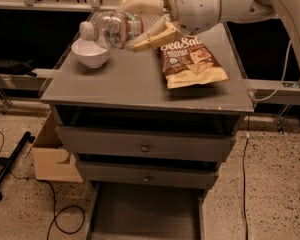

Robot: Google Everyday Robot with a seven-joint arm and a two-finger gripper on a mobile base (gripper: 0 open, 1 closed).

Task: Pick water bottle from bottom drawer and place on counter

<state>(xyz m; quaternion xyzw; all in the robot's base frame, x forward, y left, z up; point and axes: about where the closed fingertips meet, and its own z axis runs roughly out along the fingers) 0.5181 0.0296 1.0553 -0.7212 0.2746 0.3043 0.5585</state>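
**Above the counter (125, 84), left rear corner: collision risk at set-down**

The cream two-finger gripper (129, 26) pinches the small clear plastic water bottle (115, 29) sideways, with its cap close over the white round bowl (90, 54). Lowering here would likely strike the bowl. Released on its side, the bottle may roll off the front or rear edge. The tan printed chip bag (192, 64) occupies the right side.

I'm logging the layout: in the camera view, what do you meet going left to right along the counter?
From the left: white bowl → water bottle, held above the counter in the gripper → chip bag.
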